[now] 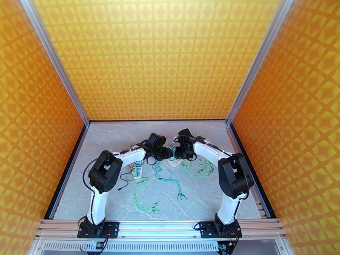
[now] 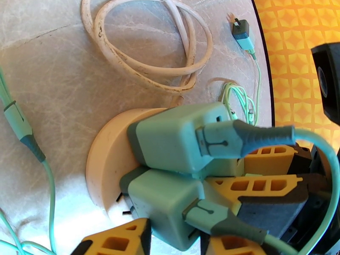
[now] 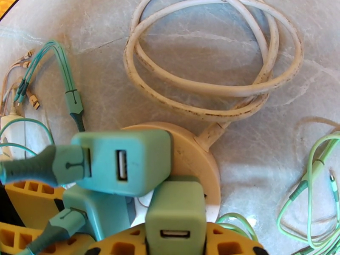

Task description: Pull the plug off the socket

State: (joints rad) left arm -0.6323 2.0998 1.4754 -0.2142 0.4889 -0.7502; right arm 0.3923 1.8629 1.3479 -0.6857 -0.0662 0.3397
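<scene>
A round cream socket [image 2: 106, 158] [image 3: 199, 154] lies mid-table [image 1: 172, 162] with three plugs standing in it. My left gripper [image 2: 170, 239] [image 1: 168, 154] is shut on the lower teal plug [image 2: 165, 205] [image 3: 100, 209], one yellow finger [image 2: 114, 241] on each side. From the opposite side, my right gripper [image 3: 176, 243] [image 1: 178, 153] is shut on the greener plug [image 3: 176, 209], which has an empty USB port. The third, upper teal plug [image 2: 178, 137] [image 3: 123, 166] carries a grey-teal cable and is not gripped. All three plugs look seated in the socket.
The socket's white cord [image 3: 212, 81] is coiled just behind it. Loose teal cables lie to the left [image 1: 146, 196] and right [image 1: 199, 168], with a small white adapter [image 1: 137, 170] near the left arm. Orange walls enclose the table on three sides.
</scene>
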